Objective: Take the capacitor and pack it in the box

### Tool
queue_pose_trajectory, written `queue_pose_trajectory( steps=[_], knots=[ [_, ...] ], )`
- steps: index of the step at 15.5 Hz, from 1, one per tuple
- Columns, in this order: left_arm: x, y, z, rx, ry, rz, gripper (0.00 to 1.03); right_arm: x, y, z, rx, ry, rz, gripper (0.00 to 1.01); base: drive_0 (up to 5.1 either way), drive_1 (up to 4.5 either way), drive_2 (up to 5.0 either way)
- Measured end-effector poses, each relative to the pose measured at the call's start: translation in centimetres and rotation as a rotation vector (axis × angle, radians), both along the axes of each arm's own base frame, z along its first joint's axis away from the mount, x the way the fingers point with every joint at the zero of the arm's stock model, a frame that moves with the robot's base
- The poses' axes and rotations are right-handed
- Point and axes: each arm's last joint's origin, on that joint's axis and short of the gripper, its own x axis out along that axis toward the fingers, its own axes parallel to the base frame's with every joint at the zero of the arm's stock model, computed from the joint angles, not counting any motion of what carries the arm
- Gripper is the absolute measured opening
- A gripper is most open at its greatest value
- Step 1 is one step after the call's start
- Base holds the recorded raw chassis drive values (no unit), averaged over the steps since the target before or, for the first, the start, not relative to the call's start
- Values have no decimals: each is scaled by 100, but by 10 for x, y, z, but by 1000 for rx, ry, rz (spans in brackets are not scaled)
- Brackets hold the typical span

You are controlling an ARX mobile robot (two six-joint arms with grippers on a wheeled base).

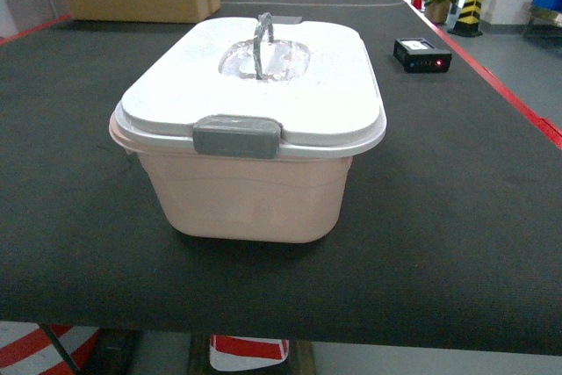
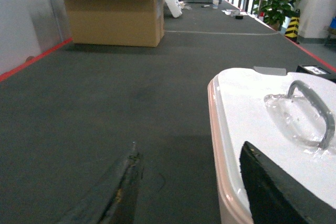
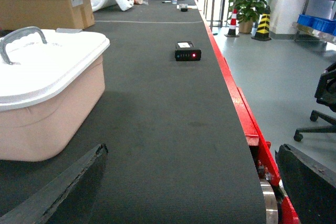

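While both sets of fingers (image 2: 184, 192) (image 3: 194, 187) were empty, the left closing and the right spread, the box (image 1: 250, 195) beside them looked stiff, light; its handle (image 1: 262, 37) suited gripping.

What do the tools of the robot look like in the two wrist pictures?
Only the fingers show. The left tool has two flat black wedge-shaped fingers, their edges worn and chipped. The right tool has the same dark, flat fingers with rough edges. No cables or markings are visible.
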Motion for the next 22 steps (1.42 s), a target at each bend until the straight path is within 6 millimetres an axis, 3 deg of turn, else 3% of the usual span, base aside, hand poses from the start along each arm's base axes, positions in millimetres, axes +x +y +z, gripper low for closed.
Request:
queue_pose_trajectory(
  steps=[4,9,16,22],
  knots=[
    [-39,18,-25,3,17,-8,2,0,0,0,0,0,0,98,0,0,0],
    [-73,38,-42,2,24,9,2,0,0,0,0,0,0,98,0,0,0],
    [-94,37,-57,3,28,-11,2,0,0,0,0,0,0,98,0,0,0],
    [-110,37,-52,3,3,-11,2,0,0,0,0,0,0,98,0,0,0]
  ],
)
